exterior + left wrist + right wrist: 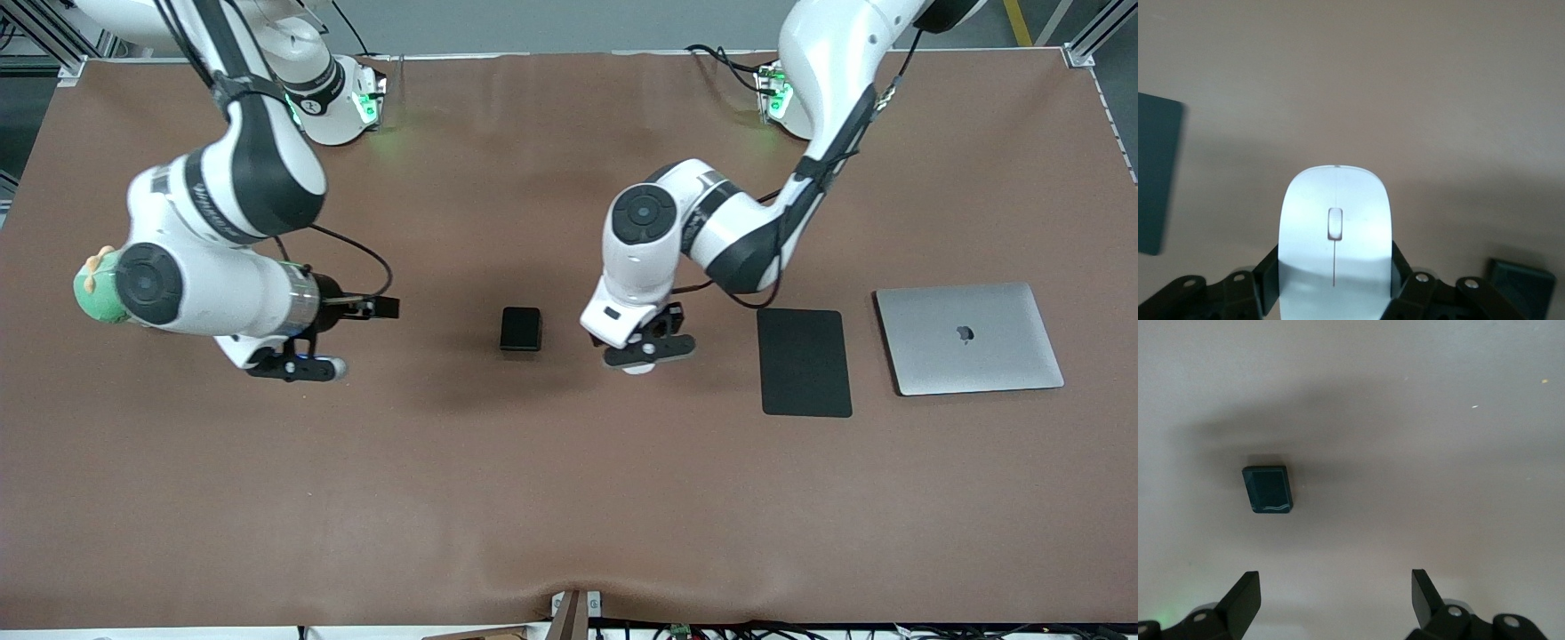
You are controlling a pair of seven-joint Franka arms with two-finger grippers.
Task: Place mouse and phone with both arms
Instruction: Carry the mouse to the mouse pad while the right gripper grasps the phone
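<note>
The white mouse (1336,233) sits between my left gripper's (1335,290) black fingers, which are shut on its sides. In the front view that gripper (645,354) is well above the table, between the phone (520,328) and the black mouse pad (805,362); only a sliver of the mouse (637,368) shows under it. The phone is a small black slab that lies flat on the brown table, and it also shows in the right wrist view (1267,489). My right gripper (298,366) hangs open and empty over bare table toward the right arm's end, apart from the phone, with its jaws wide (1335,600).
A closed silver laptop (967,338) lies beside the mouse pad toward the left arm's end. The pad's edge (1155,173) and a corner of the phone (1521,288) show in the left wrist view. A green soft toy (93,292) sits by the right arm's joint.
</note>
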